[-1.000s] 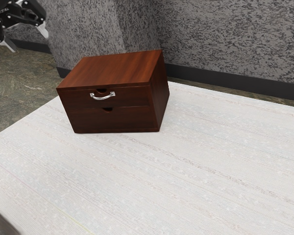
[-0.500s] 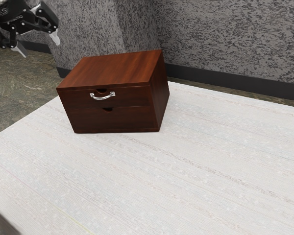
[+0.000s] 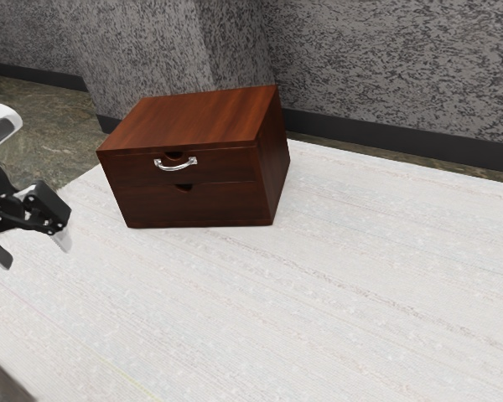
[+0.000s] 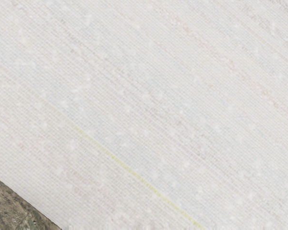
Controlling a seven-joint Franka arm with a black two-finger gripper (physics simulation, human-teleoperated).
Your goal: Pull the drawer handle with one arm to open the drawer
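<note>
White table (image 3: 360, 293) bears drawer chest (image 3: 197, 121) before grey walls (image 3: 386, 59).

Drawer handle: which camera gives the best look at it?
The exterior view. There the silver handle curves across the front of the upper drawer in the wooden cabinet, seen whole. The wrist view is aimed down at the white table, away from the cabinet.
</note>
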